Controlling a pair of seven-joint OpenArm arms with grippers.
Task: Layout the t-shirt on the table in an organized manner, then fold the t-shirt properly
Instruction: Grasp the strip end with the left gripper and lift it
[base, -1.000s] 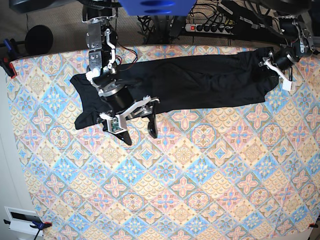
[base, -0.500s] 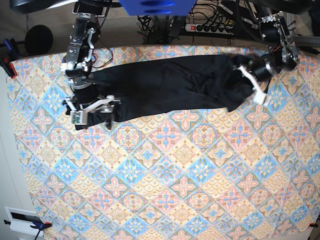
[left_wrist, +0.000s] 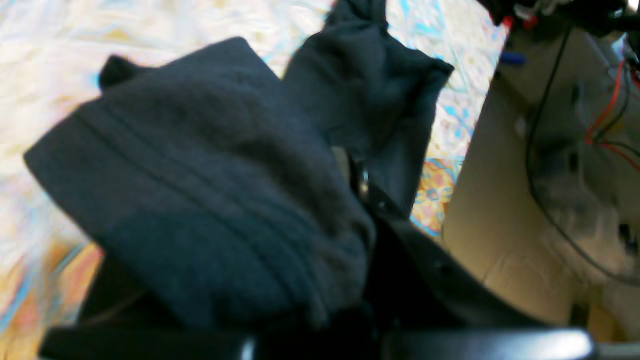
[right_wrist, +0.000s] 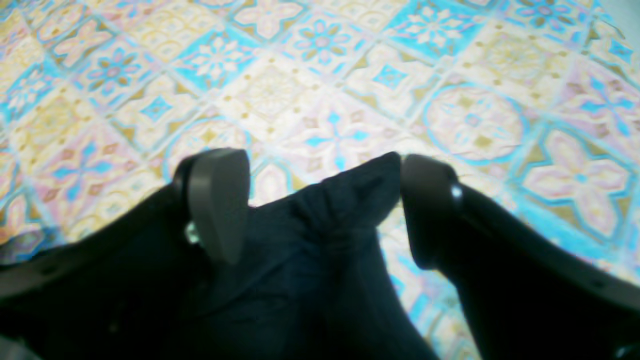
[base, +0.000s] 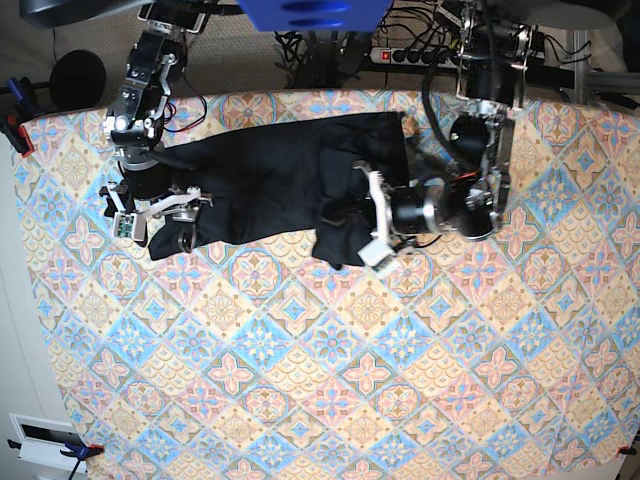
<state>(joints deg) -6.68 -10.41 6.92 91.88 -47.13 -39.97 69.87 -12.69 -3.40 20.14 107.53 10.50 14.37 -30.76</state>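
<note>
The black t-shirt (base: 270, 180) lies as a long band across the back left of the patterned table (base: 330, 380). My left gripper (base: 372, 228) is shut on the shirt's right end, which hangs bunched near the table's middle. In the left wrist view that fabric (left_wrist: 200, 190) drapes over the gripper (left_wrist: 360, 185) and hides its fingers. My right gripper (base: 155, 228) stands open at the shirt's left end. In the right wrist view a corner of the shirt (right_wrist: 320, 260) lies between the two spread fingers (right_wrist: 220, 200), on the tablecloth (right_wrist: 350, 75).
Behind the table's back edge lie a power strip (base: 420, 55) and tangled cables. A black round object (base: 78, 78) sits at the back left, with clamps (base: 15, 130) on the left edge. A white box (base: 45, 440) stands at the bottom left.
My left arm has swung leftward from the table's far right to its middle, carrying the shirt's right end with it. The right gripper has moved to the shirt's left end and stayed open.
</note>
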